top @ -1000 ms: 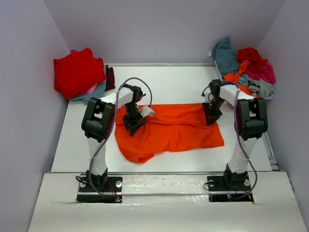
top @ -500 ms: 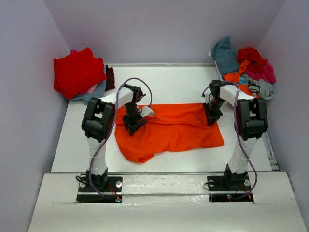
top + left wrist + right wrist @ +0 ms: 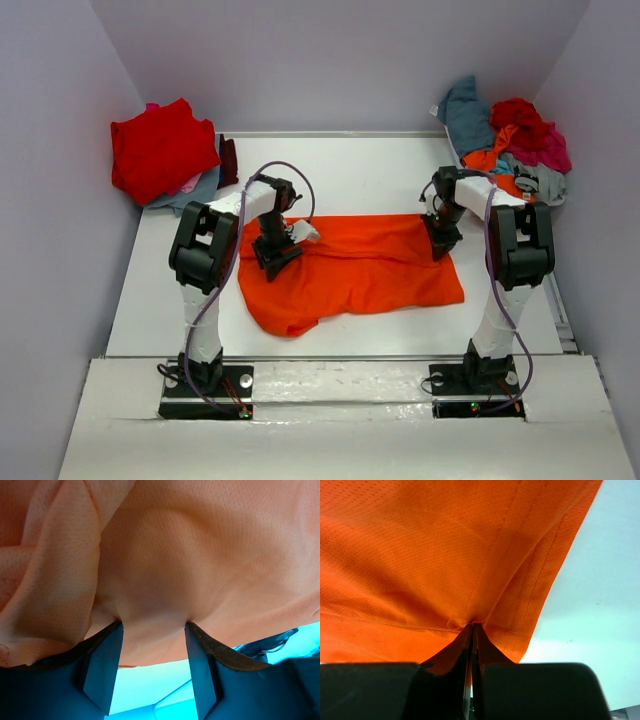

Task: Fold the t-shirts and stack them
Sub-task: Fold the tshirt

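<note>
Orange t-shirt [image 3: 350, 268] spread mid-frame on the white surface [image 3: 370, 170]. Right gripper [image 3: 472, 630] clenched on its corner hem. Left gripper [image 3: 152, 667] parted, cloth bulging between the fingers [image 3: 102, 665]; actual grip hard to tell. Shirt pile [image 3: 510, 140] upper right, against the wall.

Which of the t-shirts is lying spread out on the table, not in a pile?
The bright orange t-shirt, spread between the two arms. The others are bunched in piles at the far left and far right corners.
</note>
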`<act>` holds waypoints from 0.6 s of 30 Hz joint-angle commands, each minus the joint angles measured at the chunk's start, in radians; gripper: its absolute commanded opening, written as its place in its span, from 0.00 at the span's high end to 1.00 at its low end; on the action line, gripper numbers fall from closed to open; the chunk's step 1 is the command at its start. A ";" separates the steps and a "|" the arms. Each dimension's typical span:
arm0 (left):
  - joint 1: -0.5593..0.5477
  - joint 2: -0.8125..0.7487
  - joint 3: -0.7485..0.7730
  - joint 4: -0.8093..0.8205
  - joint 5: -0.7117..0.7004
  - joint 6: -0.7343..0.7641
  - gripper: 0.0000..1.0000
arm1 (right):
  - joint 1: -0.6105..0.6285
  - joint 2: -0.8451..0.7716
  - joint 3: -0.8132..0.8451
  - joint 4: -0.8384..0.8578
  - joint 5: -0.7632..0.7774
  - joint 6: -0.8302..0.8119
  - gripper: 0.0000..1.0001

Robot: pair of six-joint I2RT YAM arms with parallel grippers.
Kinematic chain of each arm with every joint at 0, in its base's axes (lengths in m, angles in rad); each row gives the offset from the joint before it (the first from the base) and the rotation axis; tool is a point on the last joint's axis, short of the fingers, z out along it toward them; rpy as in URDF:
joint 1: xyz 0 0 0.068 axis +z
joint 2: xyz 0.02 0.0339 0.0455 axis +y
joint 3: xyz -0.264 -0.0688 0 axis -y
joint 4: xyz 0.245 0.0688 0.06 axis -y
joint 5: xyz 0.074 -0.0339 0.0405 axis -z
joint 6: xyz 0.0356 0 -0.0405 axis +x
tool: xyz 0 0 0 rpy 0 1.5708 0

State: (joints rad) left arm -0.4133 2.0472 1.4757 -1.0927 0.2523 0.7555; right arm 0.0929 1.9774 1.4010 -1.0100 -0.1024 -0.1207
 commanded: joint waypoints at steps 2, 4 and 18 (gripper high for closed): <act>-0.005 -0.030 -0.017 -0.042 -0.013 0.024 0.36 | 0.008 -0.041 0.007 0.004 0.055 0.019 0.93; -0.005 -0.033 -0.018 -0.042 -0.016 0.024 0.36 | 0.008 -0.041 0.013 0.007 0.069 0.021 0.93; -0.005 -0.045 -0.035 -0.042 -0.005 0.025 0.37 | 0.008 -0.015 0.101 -0.004 0.098 0.026 0.93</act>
State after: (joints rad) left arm -0.4133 2.0468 1.4567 -1.0924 0.2428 0.7593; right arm 0.0929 1.9770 1.4368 -1.0107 -0.0273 -0.1036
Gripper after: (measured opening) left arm 0.636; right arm 0.072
